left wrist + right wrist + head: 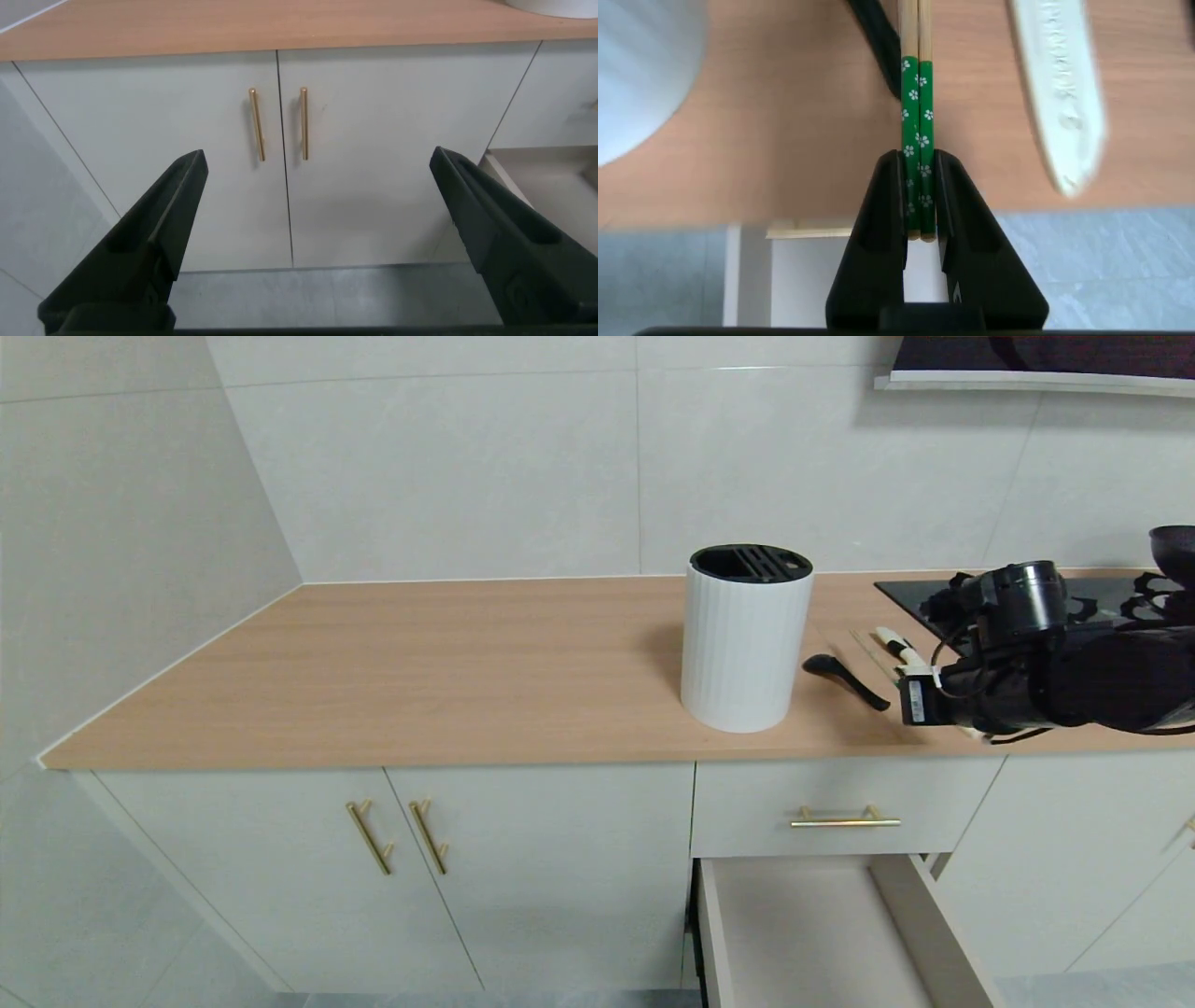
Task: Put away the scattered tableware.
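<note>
In the head view, a white holder (745,649) is seen on the counter (420,672), and a black spoon (845,679) and a white knife (901,649) are laid just right of it, by the right arm (1074,681). In the left wrist view, the left gripper (318,161) is held spread wide before 2 cabinet doors (374,149), below and left of the holder. In the right wrist view, 2 chopsticks are pinched at their green ends by the right gripper (920,201), between spoon and knife, right of the holder.
</note>
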Available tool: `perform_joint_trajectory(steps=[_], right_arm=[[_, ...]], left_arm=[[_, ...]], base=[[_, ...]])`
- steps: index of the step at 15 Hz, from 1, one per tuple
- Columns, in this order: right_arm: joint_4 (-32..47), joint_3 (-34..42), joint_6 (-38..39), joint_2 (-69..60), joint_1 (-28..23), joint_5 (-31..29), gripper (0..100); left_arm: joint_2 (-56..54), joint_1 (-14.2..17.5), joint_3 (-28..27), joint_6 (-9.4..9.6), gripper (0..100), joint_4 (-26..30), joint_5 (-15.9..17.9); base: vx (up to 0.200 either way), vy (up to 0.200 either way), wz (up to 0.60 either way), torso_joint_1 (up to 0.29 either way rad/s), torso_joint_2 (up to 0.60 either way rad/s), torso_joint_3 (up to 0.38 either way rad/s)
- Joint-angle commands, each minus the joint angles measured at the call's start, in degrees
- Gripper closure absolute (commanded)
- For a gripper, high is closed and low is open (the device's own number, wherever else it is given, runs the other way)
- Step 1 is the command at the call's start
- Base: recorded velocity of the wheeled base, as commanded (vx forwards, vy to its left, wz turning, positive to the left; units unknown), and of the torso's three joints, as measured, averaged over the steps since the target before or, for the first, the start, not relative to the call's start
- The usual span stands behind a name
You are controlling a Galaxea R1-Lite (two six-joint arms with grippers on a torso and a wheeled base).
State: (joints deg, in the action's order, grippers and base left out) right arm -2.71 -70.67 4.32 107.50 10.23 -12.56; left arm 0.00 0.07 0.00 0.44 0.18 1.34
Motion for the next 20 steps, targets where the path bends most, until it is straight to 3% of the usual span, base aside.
perform_joint_trajectory(steps=[1, 5, 9, 11, 20], right_arm=[[1.12, 7.12, 0.08, -11.26, 0.23, 1.13, 100], [6.75, 14.42, -0.01, -25.32, 0.23, 3.59, 100], [18.44, 15.03, -1.15, -32.88, 0.23, 16.25, 100], [23.18, 15.65, -5.28, -34.64, 0.23, 20.29, 100], [23.36, 21.19, -6.86, -32.44, 6.47, 22.22, 100]], left_arm=[[0.0, 0.01, 0.0, 0.0, 0, -0.01, -0.02], [0.0, 0.01, 0.0, 0.0, 0, -0.01, -0.02], [0.0, 0.01, 0.0, 0.0, 0, -0.01, 0.07], [0.0, 0.01, 0.0, 0.0, 0, -0.01, -0.02], [0.0, 0.01, 0.0, 0.0, 0, -0.01, 0.07]], base=[[0.0, 0.0, 0.0, 0.0, 0.0, 0.0], [0.0, 0.0, 0.0, 0.0, 0.0, 0.0], [0.0, 0.0, 0.0, 0.0, 0.0, 0.0], [0.0, 0.0, 0.0, 0.0, 0.0, 0.0], [0.0, 0.0, 0.0, 0.0, 0.0, 0.0]])
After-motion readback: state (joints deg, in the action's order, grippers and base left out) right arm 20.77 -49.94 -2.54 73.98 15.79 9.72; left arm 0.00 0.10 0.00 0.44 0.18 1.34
